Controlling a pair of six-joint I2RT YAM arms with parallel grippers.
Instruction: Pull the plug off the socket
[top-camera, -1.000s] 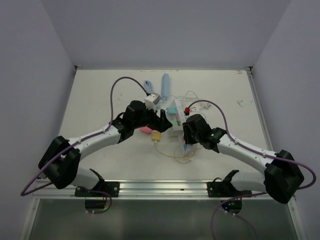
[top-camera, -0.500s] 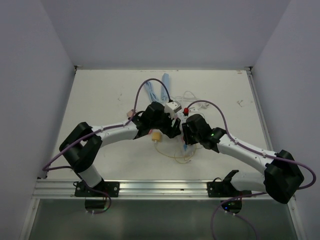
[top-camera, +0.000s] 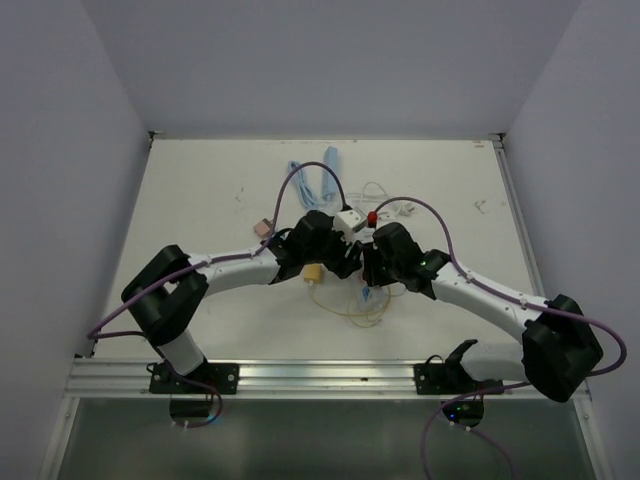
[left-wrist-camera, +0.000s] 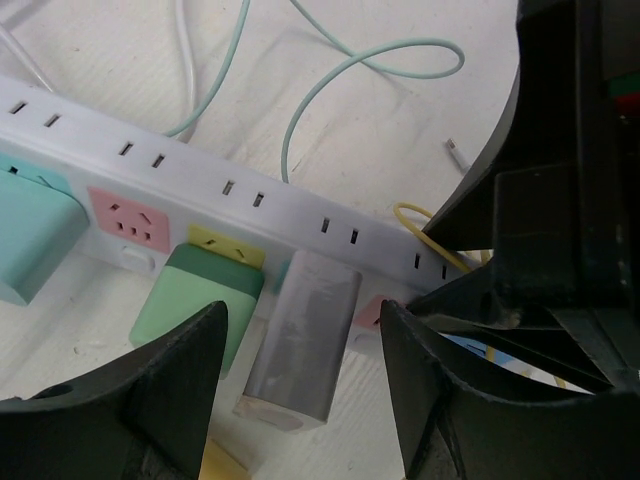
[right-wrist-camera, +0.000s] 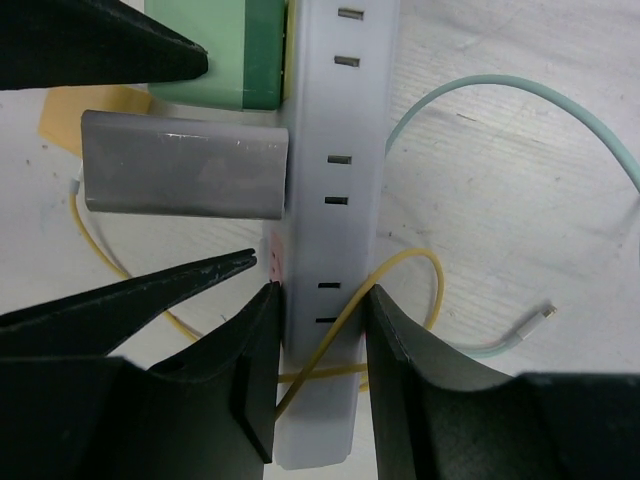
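The socket (left-wrist-camera: 200, 170) is a long white strip with pastel outlets, lying across the middle of the table (top-camera: 200, 190). A grey plug (left-wrist-camera: 300, 335) sticks out of its side, next to a green plug (left-wrist-camera: 195, 305) and a teal one (left-wrist-camera: 30, 240). My left gripper (left-wrist-camera: 300, 315) is open, with a finger on each side of the grey plug and a gap to both. My right gripper (right-wrist-camera: 320, 330) is shut on the near end of the socket (right-wrist-camera: 340, 100), pinching a yellow cable (right-wrist-camera: 420, 265) against it. From above, both grippers meet over the strip and hide most of it.
A thin mint cable (left-wrist-camera: 340, 80) and a white cord (left-wrist-camera: 185, 60) loop on the table beyond the strip. A light-blue coiled cable (top-camera: 312, 178) lies at the back. A pink piece (top-camera: 262, 228) sits to the left and a yellow piece (top-camera: 313, 272) under the left wrist.
My left arm has swung right to the strip and its jaws have narrowed around the grey plug. My right gripper has kept its hold on the socket.
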